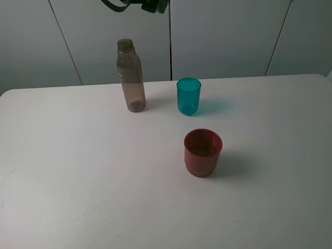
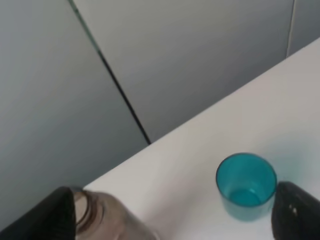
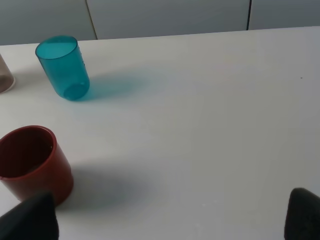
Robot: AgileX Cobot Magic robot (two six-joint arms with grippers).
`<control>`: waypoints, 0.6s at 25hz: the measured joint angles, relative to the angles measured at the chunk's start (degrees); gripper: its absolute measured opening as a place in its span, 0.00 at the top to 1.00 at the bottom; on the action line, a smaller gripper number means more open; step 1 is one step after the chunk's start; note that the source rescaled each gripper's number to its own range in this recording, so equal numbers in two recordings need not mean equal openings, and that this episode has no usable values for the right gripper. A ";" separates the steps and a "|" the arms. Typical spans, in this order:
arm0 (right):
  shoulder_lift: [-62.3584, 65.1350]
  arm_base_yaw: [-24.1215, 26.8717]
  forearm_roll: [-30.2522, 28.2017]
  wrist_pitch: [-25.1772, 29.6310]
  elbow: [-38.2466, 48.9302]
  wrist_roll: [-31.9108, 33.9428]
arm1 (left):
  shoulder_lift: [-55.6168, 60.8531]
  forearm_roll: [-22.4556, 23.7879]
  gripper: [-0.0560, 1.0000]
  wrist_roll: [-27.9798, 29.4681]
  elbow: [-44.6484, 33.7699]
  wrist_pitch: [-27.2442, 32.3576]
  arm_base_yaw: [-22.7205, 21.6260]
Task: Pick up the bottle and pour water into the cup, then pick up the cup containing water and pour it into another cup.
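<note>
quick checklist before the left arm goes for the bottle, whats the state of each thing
1. Bottle upright on the table, cap off: ok.
2. Liquid in the bottle: cannot tell for sure; the lower part looks darker.
3. Left gripper open, nothing between its fingers, above the bottle neck and the teal cup: ok.
4. Teal cup upright, apart from the bottle, looks empty: ok.
5. Red cup upright, nearer the camera than the teal cup, standing apart: ok.
6. Right gripper open, holding nothing, clear of the bottle: ok.
</note>
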State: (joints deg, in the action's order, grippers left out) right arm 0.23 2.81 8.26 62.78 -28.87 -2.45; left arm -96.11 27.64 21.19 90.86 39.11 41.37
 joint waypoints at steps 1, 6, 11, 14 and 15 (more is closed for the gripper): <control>0.00 0.00 0.00 0.00 0.00 0.00 | 0.88 -1.10 0.00 -1.05 0.00 2.86 0.04; 0.00 0.00 0.00 0.00 0.00 0.00 | 5.36 -4.94 0.00 -5.53 -0.25 12.72 0.28; 0.00 0.00 0.00 0.00 0.00 0.00 | 10.94 -6.64 0.00 -6.28 -4.01 15.01 0.28; 0.00 0.00 0.00 0.00 0.00 0.00 | 14.76 -7.51 0.00 -6.33 -7.45 15.16 0.32; 0.00 0.00 0.00 0.00 0.00 0.00 | 15.79 -8.08 0.00 -6.33 -8.37 15.31 0.32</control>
State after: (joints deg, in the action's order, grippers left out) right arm 0.23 2.81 8.26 62.78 -28.87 -2.45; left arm -80.32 19.56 14.87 82.49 54.43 41.69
